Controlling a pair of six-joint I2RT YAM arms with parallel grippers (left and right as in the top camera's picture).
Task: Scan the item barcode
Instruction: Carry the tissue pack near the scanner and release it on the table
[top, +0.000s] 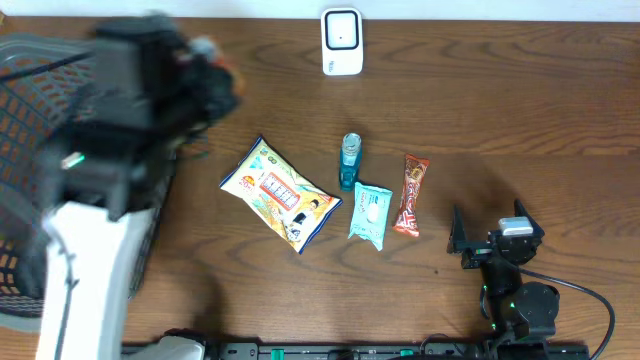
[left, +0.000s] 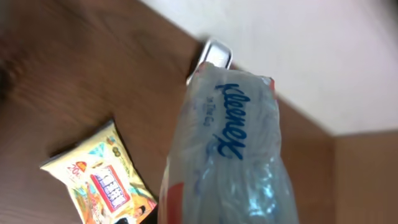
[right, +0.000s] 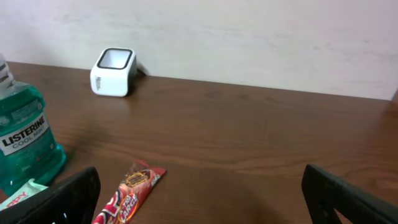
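The Kleenex tissue pack (left: 230, 143) is a soft pocket pack in clear, crinkled, glossy film, with the brand name in blue script running along its length and a red-orange patch at its lower left edge. It is raised off the wooden table (top: 500, 100), lengthwise and slightly tilted, filling the left wrist view with its far end overlapping the scanner; where its barcode faces cannot be told. The barcode scanner (top: 342, 40) is a small white box with rounded corners and a dark-framed window on its upward face, standing upright at the table's far edge by the wall.
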